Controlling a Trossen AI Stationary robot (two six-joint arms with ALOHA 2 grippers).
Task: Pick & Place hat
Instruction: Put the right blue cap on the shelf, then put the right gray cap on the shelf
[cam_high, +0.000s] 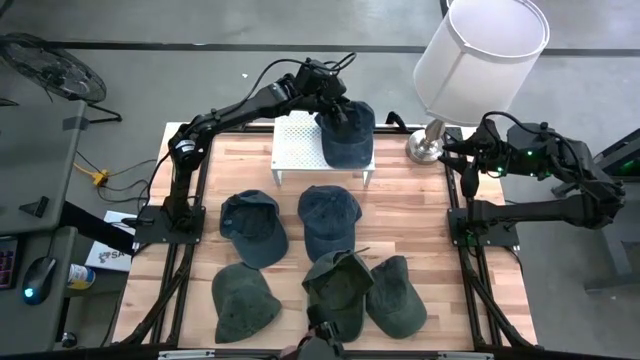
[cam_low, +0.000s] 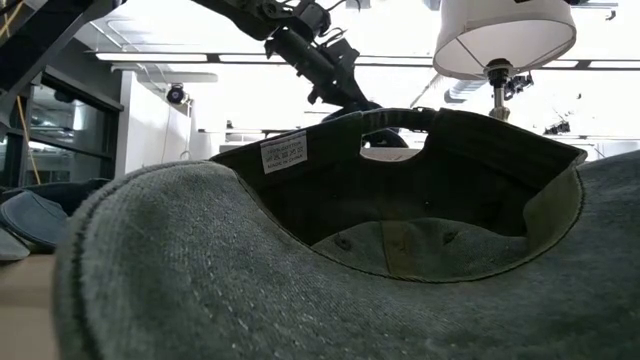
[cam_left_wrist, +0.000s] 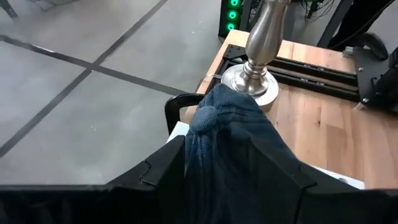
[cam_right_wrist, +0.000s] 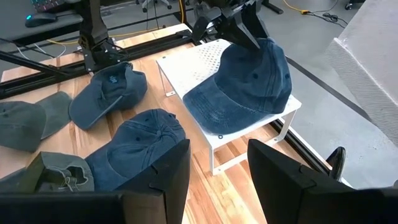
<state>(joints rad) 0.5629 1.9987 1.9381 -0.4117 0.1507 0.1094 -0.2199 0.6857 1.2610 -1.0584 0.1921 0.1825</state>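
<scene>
Left gripper (cam_high: 338, 108) sits at the far edge of the table, over the crown of the blue cap (cam_high: 347, 135) at the white perforated stand (cam_high: 296, 145). In the left wrist view its two dark fingers (cam_left_wrist: 171, 168) stand apart with a fold of the blue cloth bunched between them; they hold the cap by that fold. The cap's crown is held up over the stand, brim low and towards the near side, just left of the lamp base (cam_high: 427, 146).

Right gripper (cam_right_wrist: 217, 177) waits at the far right, beyond the lamp, fingers parted and empty.

Five more caps lie on the wooden table (cam_high: 420, 215) nearer the camera: two blue ones in the middle row, three green ones (cam_high: 244, 300) along the near edge (one of them turned up, showing its lining).

By the look of it the cap is light, soft cotton that crumples under a pinch and drapes when lifted. The crown gives a thick fold to grip; the brim is stiffer and would hold its shape better.
</scene>
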